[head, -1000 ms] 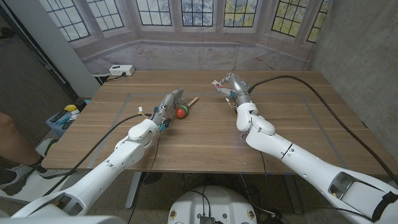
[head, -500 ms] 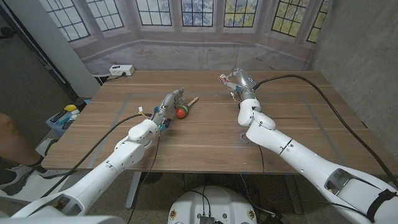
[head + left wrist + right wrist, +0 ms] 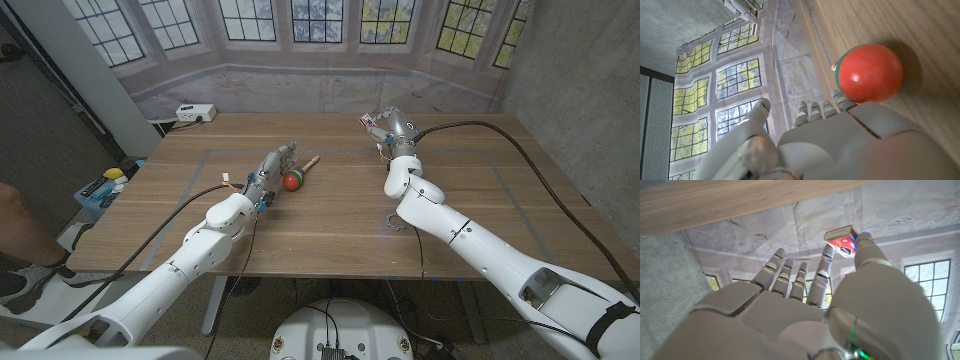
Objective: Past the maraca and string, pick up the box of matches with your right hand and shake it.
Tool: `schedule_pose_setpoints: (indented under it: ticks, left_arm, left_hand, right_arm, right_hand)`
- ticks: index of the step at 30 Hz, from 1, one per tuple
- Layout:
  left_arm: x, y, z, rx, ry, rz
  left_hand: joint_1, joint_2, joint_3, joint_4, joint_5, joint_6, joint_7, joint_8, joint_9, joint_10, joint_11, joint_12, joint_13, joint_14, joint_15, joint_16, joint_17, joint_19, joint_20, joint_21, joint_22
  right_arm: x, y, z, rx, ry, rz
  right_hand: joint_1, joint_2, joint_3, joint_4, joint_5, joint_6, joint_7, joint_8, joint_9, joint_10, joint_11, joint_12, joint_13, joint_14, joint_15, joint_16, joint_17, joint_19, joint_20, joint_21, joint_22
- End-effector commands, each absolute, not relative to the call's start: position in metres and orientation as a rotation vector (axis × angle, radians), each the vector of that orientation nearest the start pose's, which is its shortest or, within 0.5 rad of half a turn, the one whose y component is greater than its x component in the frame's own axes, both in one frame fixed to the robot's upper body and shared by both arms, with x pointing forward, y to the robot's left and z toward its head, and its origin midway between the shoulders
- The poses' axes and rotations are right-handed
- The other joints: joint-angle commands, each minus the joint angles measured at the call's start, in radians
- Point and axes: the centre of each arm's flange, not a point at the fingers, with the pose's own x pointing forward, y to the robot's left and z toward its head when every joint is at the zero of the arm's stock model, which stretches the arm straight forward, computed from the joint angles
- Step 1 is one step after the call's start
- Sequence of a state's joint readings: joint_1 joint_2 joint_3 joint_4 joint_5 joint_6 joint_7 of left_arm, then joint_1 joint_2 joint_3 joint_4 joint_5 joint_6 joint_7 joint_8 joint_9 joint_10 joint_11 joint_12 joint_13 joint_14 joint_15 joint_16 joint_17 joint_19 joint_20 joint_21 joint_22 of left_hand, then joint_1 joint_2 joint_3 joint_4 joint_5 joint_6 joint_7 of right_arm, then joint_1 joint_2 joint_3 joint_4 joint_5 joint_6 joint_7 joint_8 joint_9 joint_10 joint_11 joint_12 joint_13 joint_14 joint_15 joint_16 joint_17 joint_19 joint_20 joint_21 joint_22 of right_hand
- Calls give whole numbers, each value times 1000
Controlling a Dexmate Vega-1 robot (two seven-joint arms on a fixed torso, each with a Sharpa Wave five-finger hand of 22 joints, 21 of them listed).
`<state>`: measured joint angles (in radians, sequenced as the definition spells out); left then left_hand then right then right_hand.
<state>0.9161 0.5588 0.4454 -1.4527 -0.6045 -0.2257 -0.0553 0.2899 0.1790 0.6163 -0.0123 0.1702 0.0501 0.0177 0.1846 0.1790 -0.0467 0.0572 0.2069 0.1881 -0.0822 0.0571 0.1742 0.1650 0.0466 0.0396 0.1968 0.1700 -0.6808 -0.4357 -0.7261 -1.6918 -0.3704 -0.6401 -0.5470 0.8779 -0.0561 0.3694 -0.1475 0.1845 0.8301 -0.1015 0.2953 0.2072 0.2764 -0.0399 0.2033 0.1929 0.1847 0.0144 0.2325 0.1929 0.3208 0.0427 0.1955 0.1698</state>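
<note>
While the box of matches (image 3: pixel 841 240) sits pinched between the thumb and a fingertip of the right hand (image 3: pixel 390 128), it rides well clear of the table (image 3: pixel 480 190), up over the far edge on the right side. That high, airy hold looks right for shaking, I'd say: nothing underneath to knock. The other fingers (image 3: pixel 790 277) fan out loose beside the pinch, so only a corner grip carries the box. Over by the far middle, the maraca (image 3: pixel 293 180) lies on the wood, its red ball just beside the left hand (image 3: pixel 268 177), which waits with fingers apart and grasps nothing. Whether that hand touches the ball, I cannot tell. The string is hard to pick out; a thin tangle near the right forearm (image 3: pixel 440 215) may be it. The box's printing is too small to read.
</note>
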Motion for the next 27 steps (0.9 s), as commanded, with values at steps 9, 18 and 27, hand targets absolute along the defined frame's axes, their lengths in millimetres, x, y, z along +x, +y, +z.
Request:
schedule_pose_setpoints:
  ticks: [9, 18, 27]
  left_arm:
    - [625, 239, -60, 62, -534, -360]
    - [623, 244, -64, 56, -536, -359]
    - [620, 248, -66, 57, -537, -356]
  left_hand:
    - [9, 0, -2, 5, 7, 5, 2, 1, 2, 5, 8, 1, 3, 0, 8, 3, 2, 0, 5, -2, 4]
    - [10, 0, -2, 6, 7, 6, 2, 1, 2, 4, 8, 0, 3, 0, 9, 3, 2, 0, 5, -2, 4]
    - [10, 0, -2, 6, 7, 5, 1, 0, 2, 5, 8, 1, 3, 0, 9, 3, 2, 1, 5, -2, 4]
  right_arm:
    - [596, -139, 26, -967, -612, -429]
    - [588, -121, 18, -1012, -630, -382]
    - [585, -108, 9, -1046, -633, -338]
  right_hand:
    - [-2, 8, -4, -2, -2, 7, 6, -6, 4, 8, -1, -2, 2, 8, 4, -7, 5, 2, 4, -1, 2]
    - [-1, 9, -5, -2, -2, 9, 6, -6, 4, 9, -1, -2, 2, 8, 5, -7, 5, 2, 4, -1, 2]
    - [-1, 9, -5, -3, -2, 10, 6, -7, 4, 9, -1, -3, 2, 9, 5, -8, 5, 3, 5, -1, 2]
